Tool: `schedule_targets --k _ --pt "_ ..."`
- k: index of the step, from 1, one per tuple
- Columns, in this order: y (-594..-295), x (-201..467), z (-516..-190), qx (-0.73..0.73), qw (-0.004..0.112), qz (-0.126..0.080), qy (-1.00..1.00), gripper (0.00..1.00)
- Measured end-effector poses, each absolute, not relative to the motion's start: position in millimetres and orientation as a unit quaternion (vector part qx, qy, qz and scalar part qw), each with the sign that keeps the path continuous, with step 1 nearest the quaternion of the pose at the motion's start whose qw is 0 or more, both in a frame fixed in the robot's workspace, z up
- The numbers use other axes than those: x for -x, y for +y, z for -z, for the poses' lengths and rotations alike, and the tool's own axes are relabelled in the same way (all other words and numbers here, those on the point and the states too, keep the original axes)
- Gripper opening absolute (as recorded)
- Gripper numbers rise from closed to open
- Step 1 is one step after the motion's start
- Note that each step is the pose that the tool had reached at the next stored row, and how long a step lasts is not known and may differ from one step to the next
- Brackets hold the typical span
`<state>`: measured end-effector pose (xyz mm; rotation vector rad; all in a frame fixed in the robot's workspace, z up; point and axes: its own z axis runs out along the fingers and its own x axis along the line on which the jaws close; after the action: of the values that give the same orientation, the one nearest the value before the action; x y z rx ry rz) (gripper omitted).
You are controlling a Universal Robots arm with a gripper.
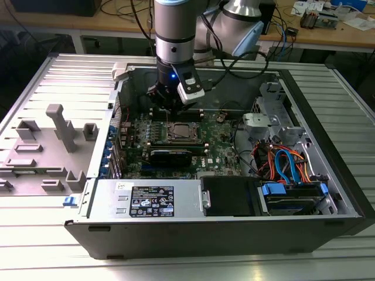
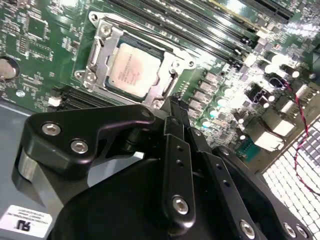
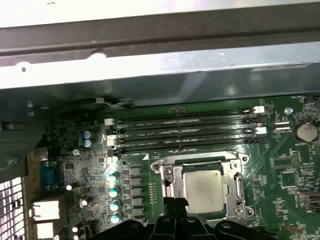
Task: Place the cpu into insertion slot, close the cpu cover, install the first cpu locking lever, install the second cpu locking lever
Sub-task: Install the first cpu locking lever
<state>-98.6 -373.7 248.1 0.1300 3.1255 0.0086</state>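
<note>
A ribbed metal table (image 1: 41,70) carries an open computer case (image 1: 234,231), with cluttered wooden benches behind.

In the exterior view the arm (image 1: 174,35) reaches down into the case, and the gripper (image 1: 170,106) hangs just above the far edge of the socket (image 1: 179,133) on the green board (image 1: 220,153). Grey plastic holders (image 1: 58,126) stand well apart from the socket, outside the case on the exterior view's left.

The second wrist view adds what that view cannot: the chip (image 2: 135,70) lies flat inside the socket, and the cover (image 2: 97,57) seems to lie down around it. The jaws look closed together, empty, their tip just beside the socket's edge.

The first wrist view shows the memory slots (image 3: 185,131) just beyond the socket and the case wall (image 3: 160,65) behind them.

I judge the chip placed and the cover shut; whether either lever is latched I cannot tell.
</note>
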Motion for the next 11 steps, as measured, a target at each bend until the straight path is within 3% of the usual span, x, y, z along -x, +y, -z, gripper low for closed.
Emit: schedule_targets --k 11 --pt "-373.7 102.4 -248.1 -0.041 0.007 -0.003 0.999 0.11"
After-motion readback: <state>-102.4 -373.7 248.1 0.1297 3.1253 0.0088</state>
